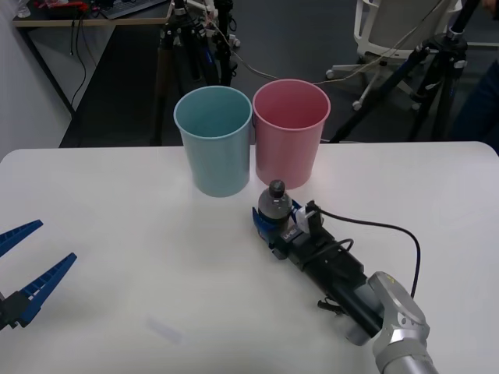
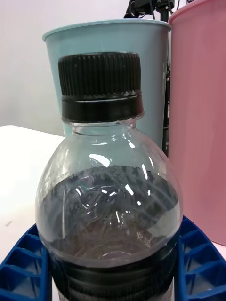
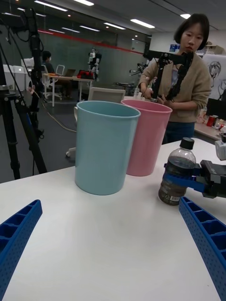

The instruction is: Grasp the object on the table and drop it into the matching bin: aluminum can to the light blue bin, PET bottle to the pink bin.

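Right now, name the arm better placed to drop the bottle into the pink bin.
Right: its pincer is closed around the bottle beside the pink bin; the left pincer is open, far off.

Bright ceiling strip lights; glare on the PET bottle (image 2: 110, 197); soft shadows

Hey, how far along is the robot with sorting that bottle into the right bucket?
Reaching is done: the right claw has its fingers around the PET bottle, which stands upright on the table. Lifting and dropping it into the pink bin remain. The left claw waits open at the table's left edge.
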Available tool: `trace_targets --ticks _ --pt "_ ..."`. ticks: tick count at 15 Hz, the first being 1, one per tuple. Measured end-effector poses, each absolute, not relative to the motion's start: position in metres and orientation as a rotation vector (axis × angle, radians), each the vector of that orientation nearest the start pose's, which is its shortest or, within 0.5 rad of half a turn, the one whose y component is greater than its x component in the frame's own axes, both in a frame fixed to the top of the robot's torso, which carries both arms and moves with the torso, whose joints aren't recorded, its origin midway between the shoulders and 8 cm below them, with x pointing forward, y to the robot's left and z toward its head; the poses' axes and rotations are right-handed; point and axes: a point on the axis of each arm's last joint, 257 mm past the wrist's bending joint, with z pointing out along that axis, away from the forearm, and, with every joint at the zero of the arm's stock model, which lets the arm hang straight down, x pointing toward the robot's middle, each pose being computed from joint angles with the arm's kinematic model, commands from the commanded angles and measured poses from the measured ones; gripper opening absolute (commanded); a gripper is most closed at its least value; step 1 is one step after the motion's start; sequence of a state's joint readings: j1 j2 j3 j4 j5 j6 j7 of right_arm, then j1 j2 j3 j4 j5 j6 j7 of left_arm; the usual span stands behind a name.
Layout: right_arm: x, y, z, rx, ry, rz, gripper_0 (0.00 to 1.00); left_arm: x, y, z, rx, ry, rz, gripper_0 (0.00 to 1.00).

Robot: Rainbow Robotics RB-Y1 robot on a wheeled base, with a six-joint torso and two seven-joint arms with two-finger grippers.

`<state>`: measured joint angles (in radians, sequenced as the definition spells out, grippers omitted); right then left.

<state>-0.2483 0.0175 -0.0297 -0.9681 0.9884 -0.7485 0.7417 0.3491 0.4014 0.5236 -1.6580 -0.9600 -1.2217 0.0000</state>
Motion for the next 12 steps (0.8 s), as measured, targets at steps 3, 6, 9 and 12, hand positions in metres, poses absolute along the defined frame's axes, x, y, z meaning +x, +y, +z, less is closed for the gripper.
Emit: trace_targets --ticks 3,6,9,12 --pt "0.522 -0.038 -0.279 -0.533 1.4 0.486 0.0 0.342 0.33 -0.169 0.465 1.441 -0.567 1.0" --pt "0.522 -0.039 -0.279 -0.53 1.397 0.485 0.0 0.342 0.33 -0.169 0.465 1.441 -0.567 1.0" --pt "0.518 -0.043 -0.278 -0.532 1.386 0.498 0.0 0.342 0.33 -0.169 0.465 1.441 -0.567 1.0" --pt "0.509 -0.061 -0.281 -0.544 1.376 0.513 0.0 0.342 0.33 -0.169 0.465 1.441 -0.567 1.0"
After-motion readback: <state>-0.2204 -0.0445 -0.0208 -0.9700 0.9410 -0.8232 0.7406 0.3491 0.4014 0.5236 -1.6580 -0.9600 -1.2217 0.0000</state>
